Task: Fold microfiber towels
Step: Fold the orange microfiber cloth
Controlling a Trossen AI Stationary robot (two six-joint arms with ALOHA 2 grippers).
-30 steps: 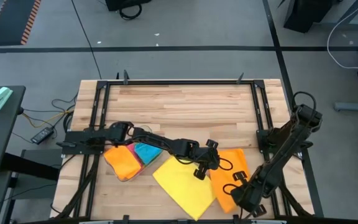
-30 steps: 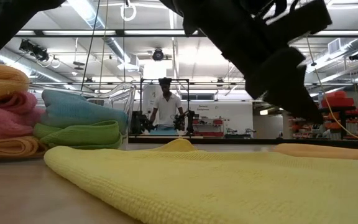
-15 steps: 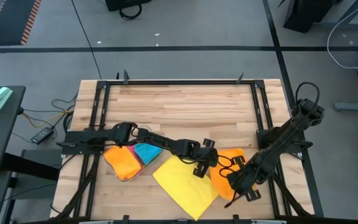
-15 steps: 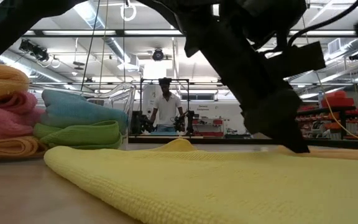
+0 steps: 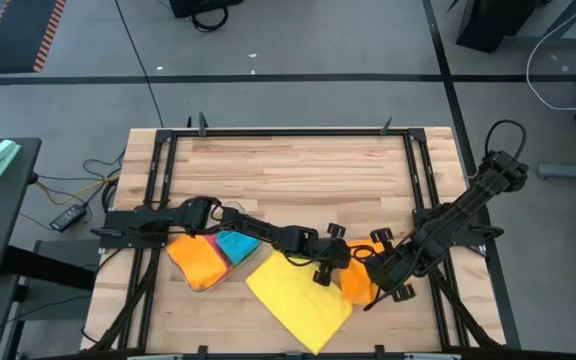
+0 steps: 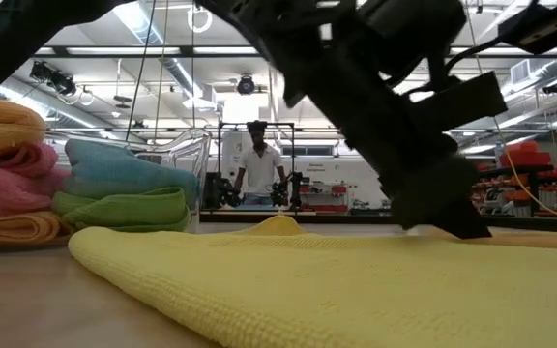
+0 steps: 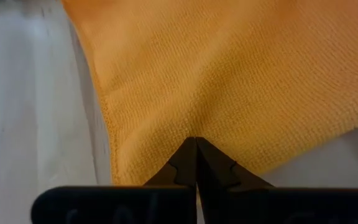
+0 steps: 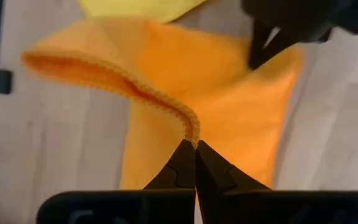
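Observation:
An orange microfiber towel [image 5: 358,285] lies at the table's near right, partly doubled over. My left gripper [image 7: 196,140] has come down on its flat part near a corner and is shut there; the low view shows it [image 6: 467,227] slanting down onto the cloth. My right gripper [image 8: 196,144] is shut on the towel's raised hem. A yellow towel [image 5: 298,300] lies spread flat just left of it. A stack of folded towels [image 5: 208,258] sits farther left. My left gripper meets the orange towel's top face a little in from its corner edge [image 7: 114,134], slanting down from the table's left. The cloth puckers slightly at the shut fingertips. That part of the towel lies flat on the table. My right gripper pinches the orange towel's stitched hem [image 8: 188,121] between its two fingertips, coming from above and pointing down. It looks like a single layer. The held edge is lifted clear and arches slack, while the rest of the towel [image 8: 229,81] stays on the table.
The stack [image 6: 27,184] of orange, pink, blue and green towels rises at the left of the low view, with a clear tray [image 6: 196,155] behind it. Black frame rails [image 5: 423,190] border both sides. The far half of the wooden table [image 5: 288,170] is bare. A person [image 6: 259,164] stands in the room beyond.
My right gripper has risen and gone from the near edge toward the far edge and left, carrying the orange towel's near edge up and over the rest, so the towel now looks shorter and doubled. My left gripper has sunk onto the towel.

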